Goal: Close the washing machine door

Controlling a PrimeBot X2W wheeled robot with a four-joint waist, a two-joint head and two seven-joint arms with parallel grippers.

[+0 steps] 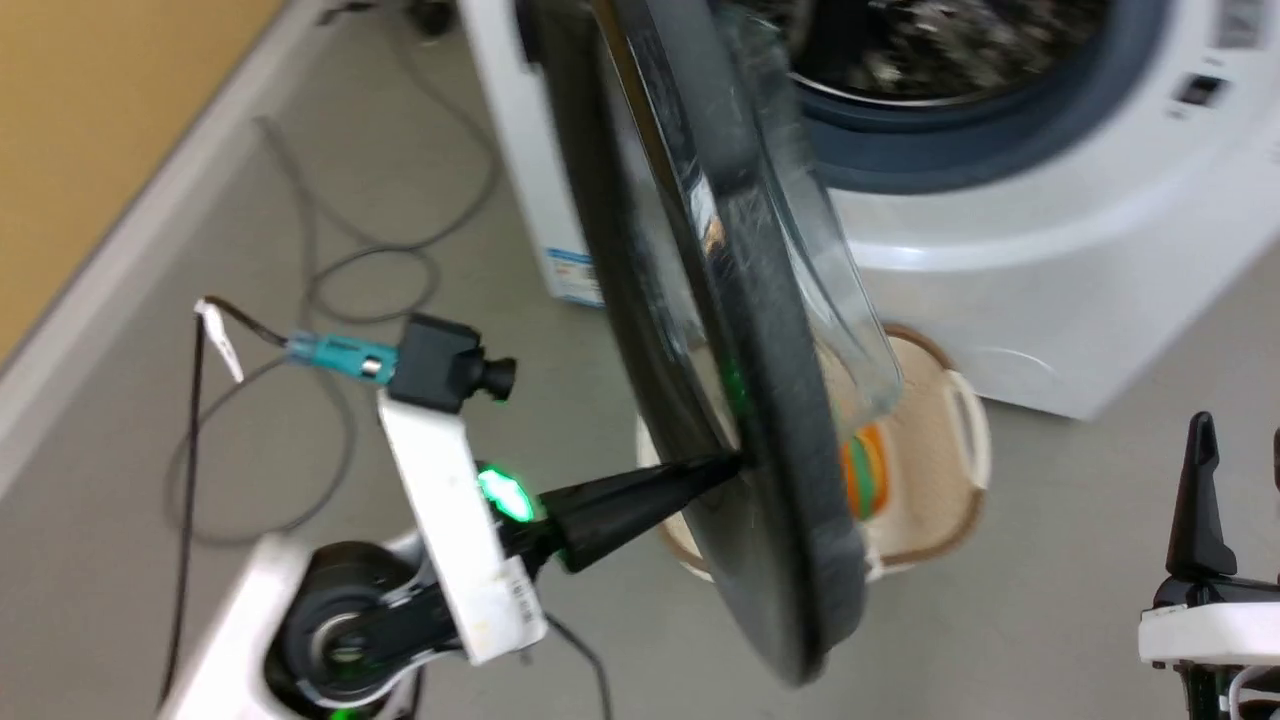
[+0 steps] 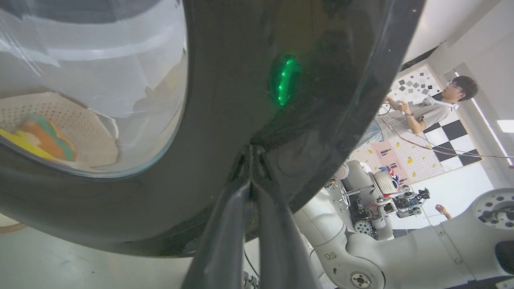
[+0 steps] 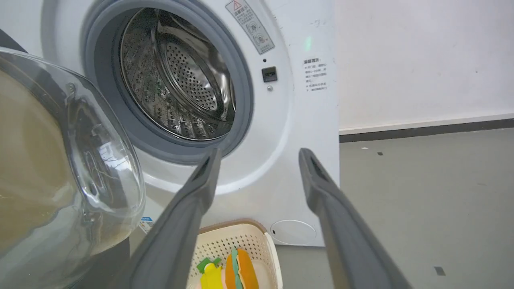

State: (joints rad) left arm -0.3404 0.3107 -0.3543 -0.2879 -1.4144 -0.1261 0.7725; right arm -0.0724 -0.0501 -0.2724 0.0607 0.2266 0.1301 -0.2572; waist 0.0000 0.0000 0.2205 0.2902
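- Nearest, the left gripper (image 1: 735, 462): clenched tight with nothing between the fingers, tips touching the outer face of the washing machine door (image 1: 760, 400), low on its black ring.
- Probably held so as a blunt pusher: no ledge to pinch on that glossy face, so better shoved than grasped.
- Off to the other side, the right gripper (image 1: 1240, 440): released, fingers spread wide, holding nothing, well apart from the door. Seemingly parked clear of the swing.
- Next, the door itself: hung from the left edge of the washing machine (image 1: 1050, 250), swung out almost edge-on to the head camera, nowhere near latched.
- Glossy black ring, smeared and scuffed, mirroring a green light. Bulging clear glass bowl on the inner side, turned toward the drum (image 3: 180, 80).
- Under the door's lower edge, on the floor just before the washer's front: a cream perforated basket (image 1: 950, 440) holding orange and green toys (image 1: 865, 470). Close to the swing path, though judged low enough to be cleared.
- Farther back: open drum mouth, grey gasket (image 1: 950, 150), and a small dark latch slot (image 3: 269, 74) by the right edge of the opening, the likely landing spot for the door.
- Farthest, along the floor's left edge by the wall: loose cables (image 1: 330, 300).
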